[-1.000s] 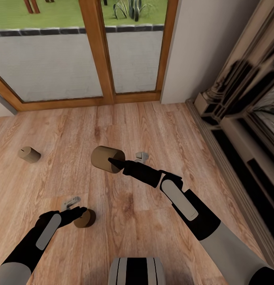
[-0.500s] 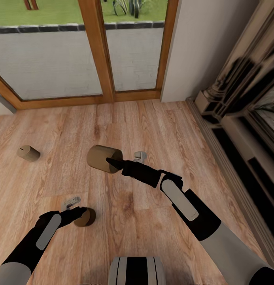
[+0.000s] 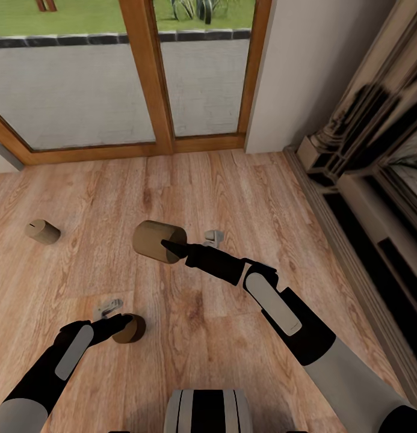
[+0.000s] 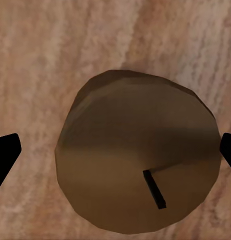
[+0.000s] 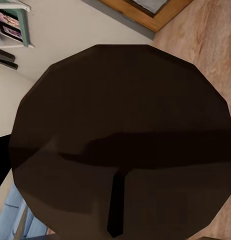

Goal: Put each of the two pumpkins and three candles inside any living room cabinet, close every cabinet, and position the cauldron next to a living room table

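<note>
Candles are the task's things here, three of them. One candle (image 3: pixel 157 240) is clamped in the right gripper (image 3: pixel 172 246), held on its side above the floor; in the right wrist view its wick end (image 5: pixel 120 145) looms dark and close between the fingers. A second candle (image 3: pixel 130 329) lies at the tips of the left gripper (image 3: pixel 121 325); the left wrist view looks down on its round top (image 4: pixel 138 155) with the short black wick, one black fingertip (image 4: pixel 5 152) on either side and bare floor between fingertip and wax, so the jaws stand wide and apart from it. The third candle (image 3: pixel 43 231) stands upright well apart, further out on the robot's left.

Underneath runs a wooden plank floor (image 3: pixel 232 180) in warm orange-brown grain. Two small grey shapes (image 3: pixel 213 236) show against it, one just beyond the right arm, one beside the left gripper's fingers; they are parts of the grippers. Ahead, a glazed door with a thick wooden frame (image 3: pixel 151 78) looks onto pale paving and grass. A plain off-white wall (image 3: pixel 310 66) adjoins it, and along the right stands a dark moulded surround (image 3: pixel 358 156).
</note>
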